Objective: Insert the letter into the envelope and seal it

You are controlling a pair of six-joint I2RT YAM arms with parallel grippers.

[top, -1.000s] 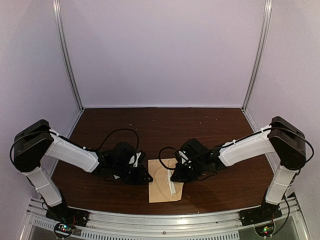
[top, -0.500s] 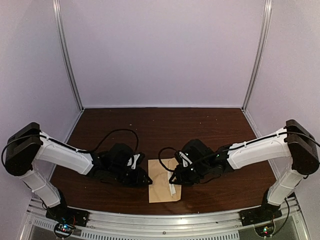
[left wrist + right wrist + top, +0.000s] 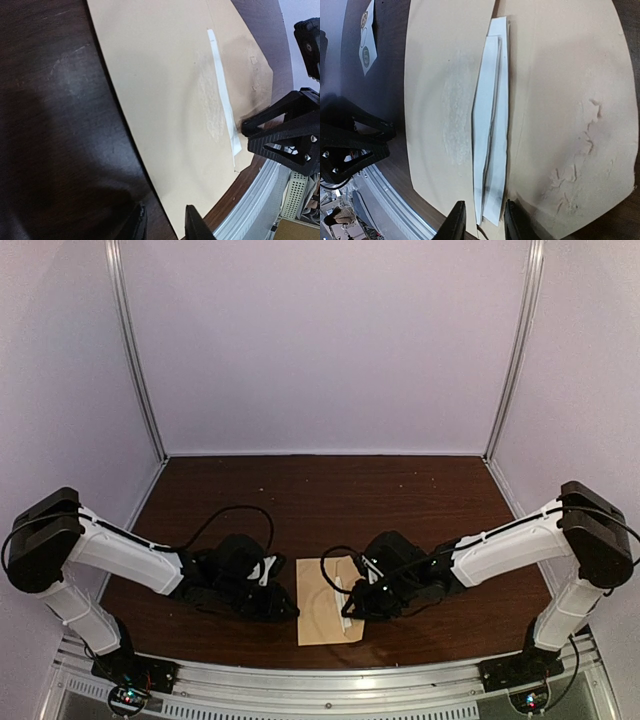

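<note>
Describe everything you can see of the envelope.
The envelope is tan kraft paper, rectangular, lying flat on the dark wooden table near its front edge. Its surface is creased and scuffed, with a rough pale patch. A folded white letter lies along its middle. The left gripper sits at its left edge, the right gripper over the letter's end; contact is unclear.

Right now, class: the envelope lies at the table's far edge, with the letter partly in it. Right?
No: the envelope lies at the near edge of the table, as the top view shows. The letter is partly in it.
</note>
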